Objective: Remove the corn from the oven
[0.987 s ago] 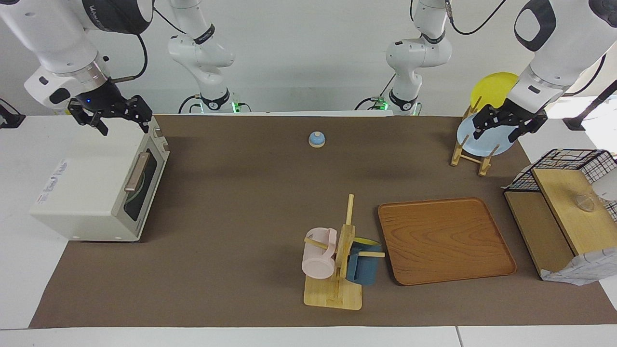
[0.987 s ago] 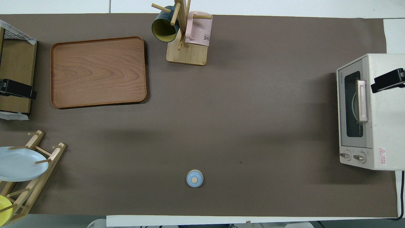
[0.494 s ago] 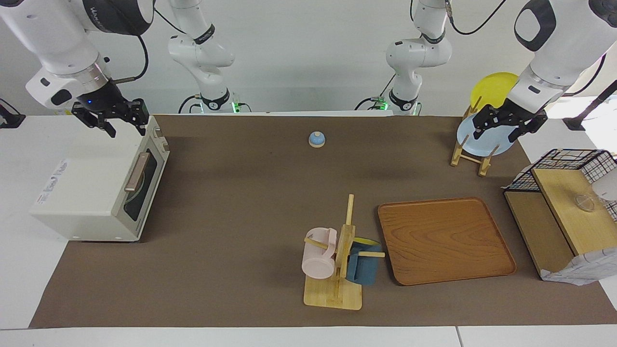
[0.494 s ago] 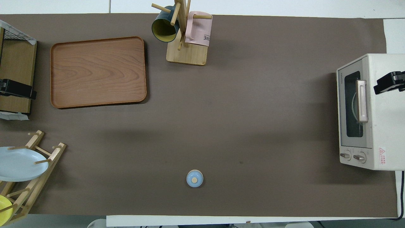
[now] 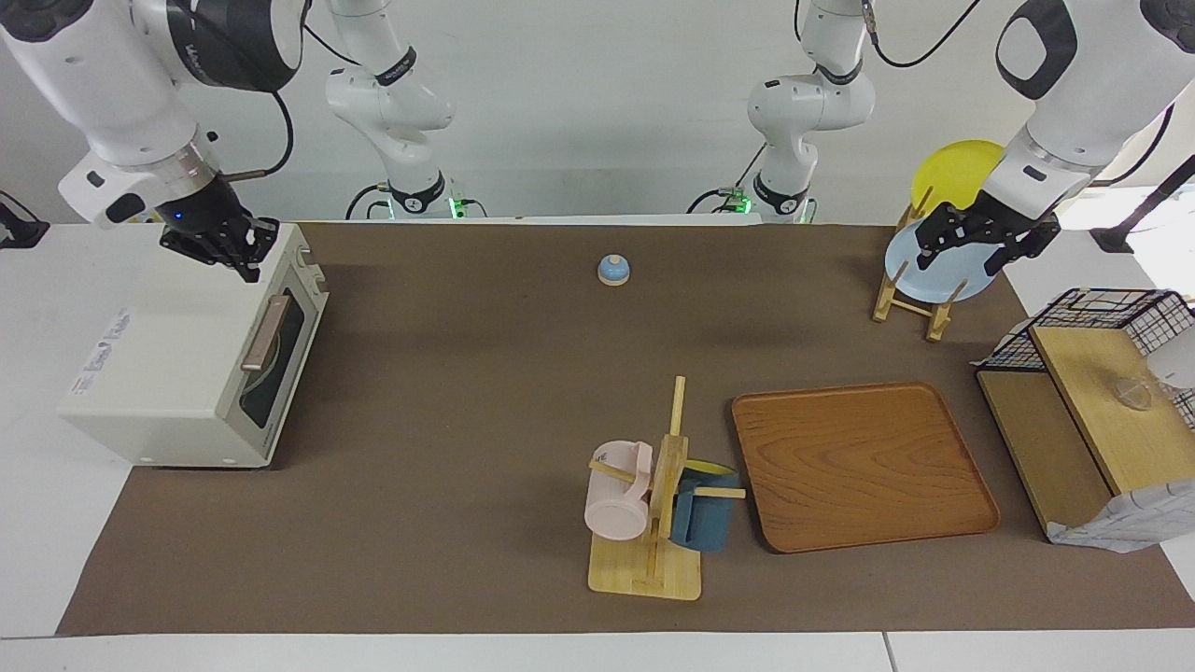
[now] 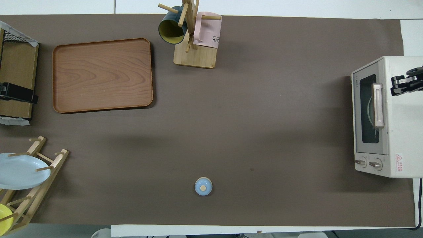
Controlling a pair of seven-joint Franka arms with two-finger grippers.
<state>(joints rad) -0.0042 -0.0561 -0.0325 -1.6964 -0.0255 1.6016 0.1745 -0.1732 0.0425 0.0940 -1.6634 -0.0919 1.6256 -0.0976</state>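
Grippers first: the right gripper [image 5: 220, 250] hangs over the top of the boxy cream-white toaster oven [image 5: 177, 364], near its robot-side corner; whether its fingers are spread or pressed together cannot be told. Below it, the oven's dark glass door with tan bar handle [image 5: 265, 333] is closed. Corn is hidden. The left gripper [image 5: 967, 245], fingers spread, waits over the wooden shelf unit beside the tray.

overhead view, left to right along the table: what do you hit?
Plate rack → wooden tray → mug stand → small blue knob → oven, door shut.
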